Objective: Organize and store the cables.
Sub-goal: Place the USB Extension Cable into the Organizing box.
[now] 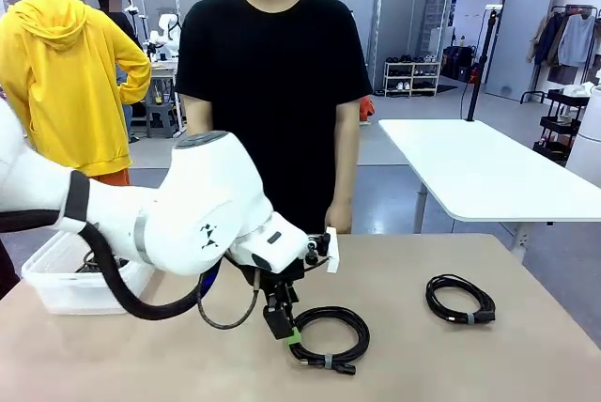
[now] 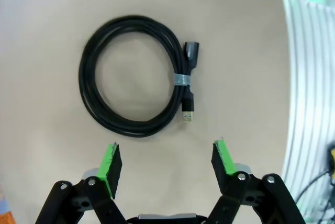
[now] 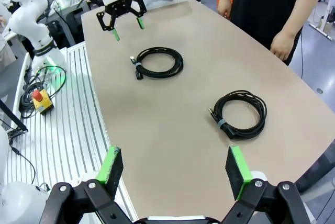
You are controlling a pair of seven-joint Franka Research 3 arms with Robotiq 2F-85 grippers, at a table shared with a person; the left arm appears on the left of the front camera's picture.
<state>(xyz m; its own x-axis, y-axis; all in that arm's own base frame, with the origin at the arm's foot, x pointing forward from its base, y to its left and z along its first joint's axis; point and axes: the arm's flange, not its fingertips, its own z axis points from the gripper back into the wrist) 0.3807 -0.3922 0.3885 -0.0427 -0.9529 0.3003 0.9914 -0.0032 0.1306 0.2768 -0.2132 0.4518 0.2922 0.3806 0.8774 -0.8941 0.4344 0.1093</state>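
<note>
Left jaws hang spread near the tied cable (image 2: 180,79); closing on just one strand could tug its loops apart. Right jaws spread too.

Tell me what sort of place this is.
Most likely a robotics lab in an open hall: a white robot arm reaches over a coiled cable on a tan table, a red emergency-stop button sits on a slotted metal base beside it, and a person stands across the table.

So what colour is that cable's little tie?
Grey tie on a black cable; left wrist view shows it best.
</note>
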